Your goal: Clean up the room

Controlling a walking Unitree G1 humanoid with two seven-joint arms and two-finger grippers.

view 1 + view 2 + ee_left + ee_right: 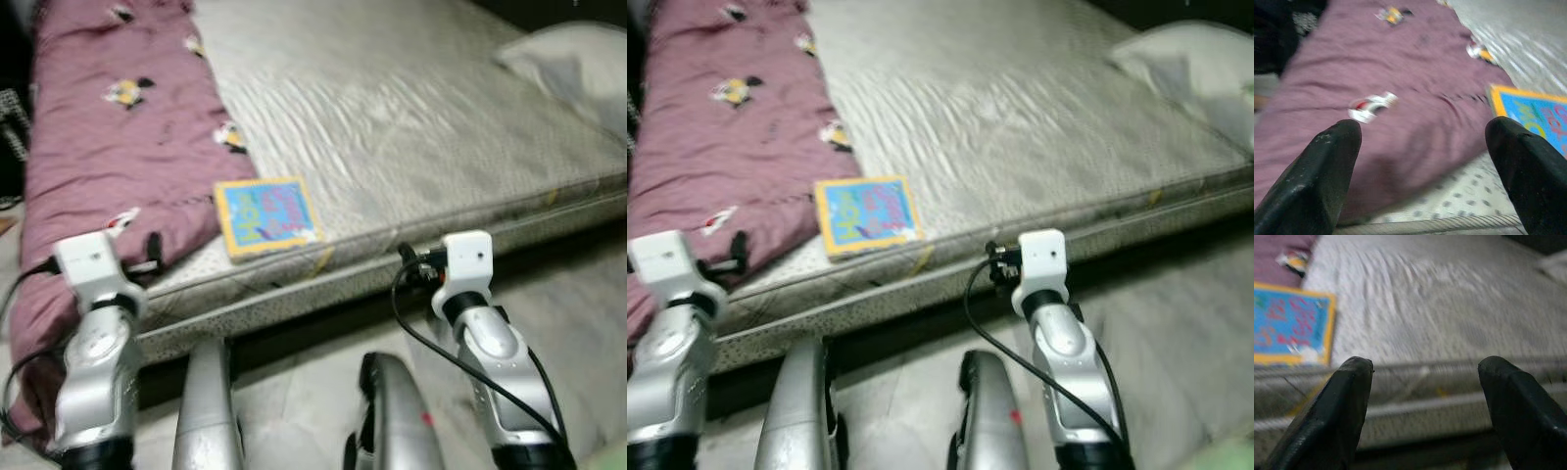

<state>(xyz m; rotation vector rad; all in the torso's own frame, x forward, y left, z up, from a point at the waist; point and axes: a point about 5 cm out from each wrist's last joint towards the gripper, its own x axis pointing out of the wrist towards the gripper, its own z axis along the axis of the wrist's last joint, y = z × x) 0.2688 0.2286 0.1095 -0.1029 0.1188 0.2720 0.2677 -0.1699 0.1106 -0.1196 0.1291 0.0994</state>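
Note:
A thin book (266, 217) with a blue cover and yellow border lies flat near the front edge of the grey mattress (411, 117). It touches the edge of a maroon blanket (108, 147) with small cartoon prints. My left gripper (1425, 142) hovers open over the blanket's lower end, with the book (1537, 117) just to its side and nothing between the fingers. My right gripper (1422, 377) is open in front of the mattress edge, and the book (1288, 325) lies off to its side.
A white pillow (578, 64) rests at the far right of the bed. The blanket hangs over the bed's left side toward the floor. Pale tiled floor (588, 294) runs along the bed's front, where my legs (206, 411) stand.

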